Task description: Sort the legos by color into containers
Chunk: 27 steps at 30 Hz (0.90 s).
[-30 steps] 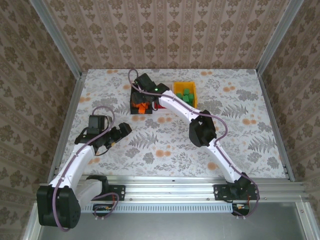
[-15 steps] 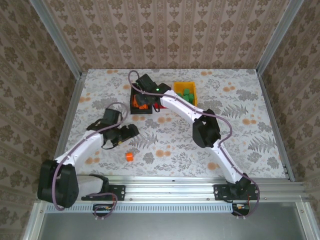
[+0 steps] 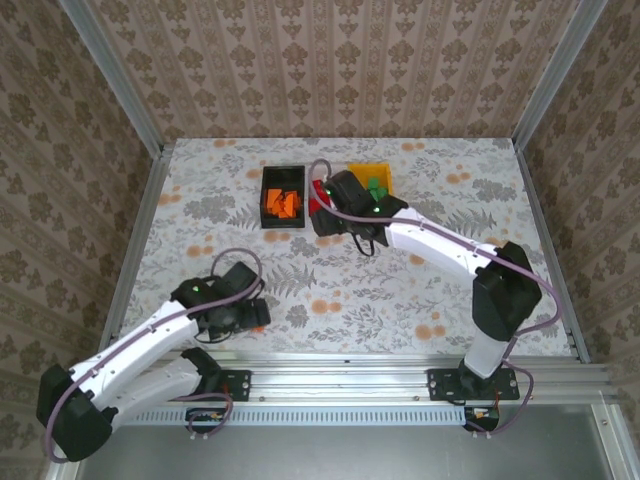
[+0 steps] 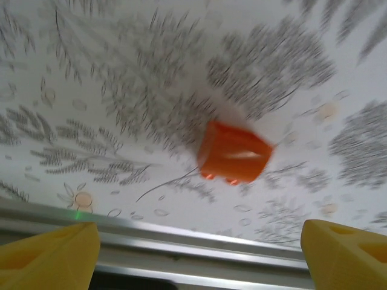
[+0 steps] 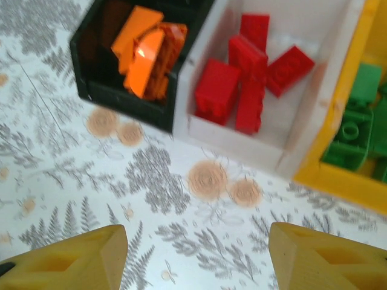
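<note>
Left wrist view gives us the one loose piece: an orange brick (image 4: 234, 160) lying alone on the patterned desk (image 4: 121, 90), near the metal rail (image 4: 151, 238) at the desk's edge. Our left tool (image 4: 199, 241) hangs over it released, its yellow fingers (image 4: 51, 254) spread wide with nothing between them. The brick sits ahead of the gap, not yet inside it. The picture is blurred, so we cannot tell which face is up.

We judge the brick light, hard and smooth. It will not crush, but it could skate on the desk or squirt out of a slanted pinch. We would take it across two flat opposite sides, low and square, never corner to corner.

From the right wrist we see the black bin (image 5: 127, 106) holding orange bricks (image 5: 142, 57). The white bin (image 5: 230, 136) just beside it holds red bricks (image 5: 248, 78), and the yellow bin (image 5: 338, 181) holds green bricks (image 5: 357, 121). Our right tool (image 5: 196, 232) hovers before them, released and empty. In the top external view the black bin lies well apart from the left tool, so we expect a long carry.
</note>
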Tool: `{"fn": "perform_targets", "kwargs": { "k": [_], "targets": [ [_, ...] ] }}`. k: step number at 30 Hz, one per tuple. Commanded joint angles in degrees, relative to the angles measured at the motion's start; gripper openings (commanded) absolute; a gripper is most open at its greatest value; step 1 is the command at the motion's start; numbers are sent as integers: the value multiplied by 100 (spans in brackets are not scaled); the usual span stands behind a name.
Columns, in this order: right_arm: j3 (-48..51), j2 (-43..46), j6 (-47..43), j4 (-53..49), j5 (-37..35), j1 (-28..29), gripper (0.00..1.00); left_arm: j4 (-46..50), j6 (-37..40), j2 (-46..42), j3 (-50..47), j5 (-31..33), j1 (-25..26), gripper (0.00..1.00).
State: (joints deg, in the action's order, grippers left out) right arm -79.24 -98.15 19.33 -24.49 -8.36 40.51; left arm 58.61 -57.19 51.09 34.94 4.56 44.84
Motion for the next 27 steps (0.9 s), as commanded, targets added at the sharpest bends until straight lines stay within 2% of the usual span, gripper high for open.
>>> {"fn": "perform_targets", "kwargs": {
  "k": [1, 6, 9, 13, 19, 27],
  "targets": [
    [545, 309, 183, 328, 145, -35, 64, -306, -310, 104, -211, 168, 132, 85],
    [1468, 757, 319, 531, 327, -35, 64, -1369, 158, 772, -356, -202, 102, 82],
    [1955, 1087, 425, 568, 263, -35, 64, -1594, 287, 1263, -322, -273, 104, 77],
    [2375, 1618, 462, 517, 87, -35, 64, -1689, 263, 1368, -487, -168, 44, 71],
    [2649, 2167, 471, 398, 4, -37, 63, -2328, 482, 1615, -751, -266, -164, 55],
    [2894, 2456, 473, 329, -104, -35, 62, -2476, 759, 1837, -723, -45, -223, 37]
  ]
}}
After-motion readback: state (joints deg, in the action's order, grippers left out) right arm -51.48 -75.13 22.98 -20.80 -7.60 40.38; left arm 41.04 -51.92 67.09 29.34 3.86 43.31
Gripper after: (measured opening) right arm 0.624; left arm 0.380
